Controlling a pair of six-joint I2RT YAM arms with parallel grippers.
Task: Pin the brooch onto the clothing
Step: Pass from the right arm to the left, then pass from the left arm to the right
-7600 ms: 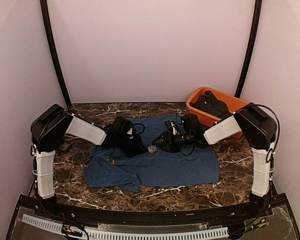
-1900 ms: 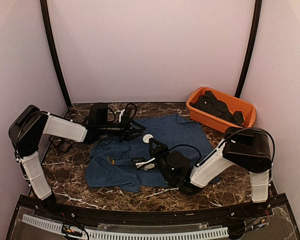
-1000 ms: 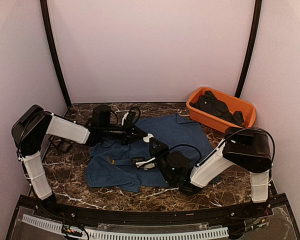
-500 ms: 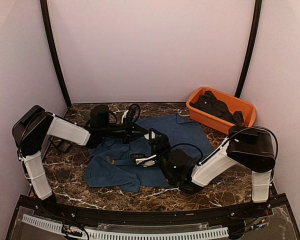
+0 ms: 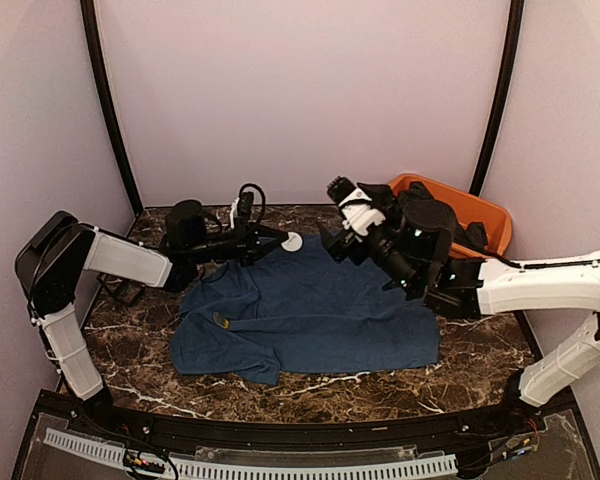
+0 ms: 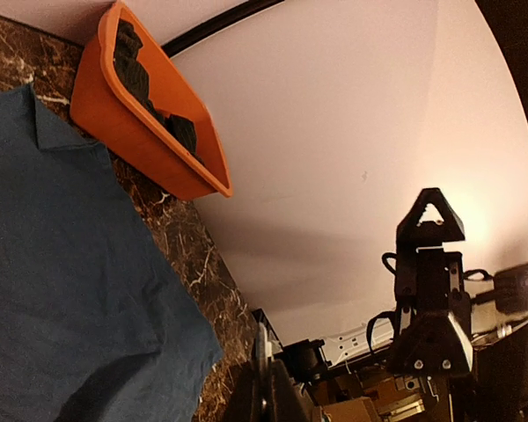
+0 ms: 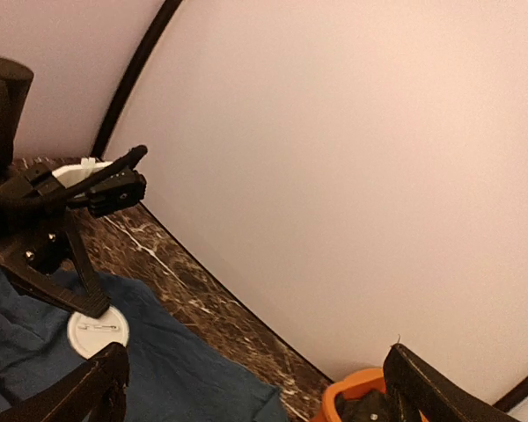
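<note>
As left end effector (image 5: 282, 238) grips brooch (image 5: 294, 241), right end effector (image 5: 332, 215) aloft

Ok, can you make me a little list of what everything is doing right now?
Left pincer: shut on the white round brooch, by the far edge of the shirt
Right pincer: wide open, holding nothing, up in the air near the orange tub
Shirt: dark blue, spread on the marble table
Orange tub: back right corner, dark cloth inside

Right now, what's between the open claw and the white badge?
Nothing; the right wrist view shows only the blue shirt beneath the left gripper and brooch.
</note>
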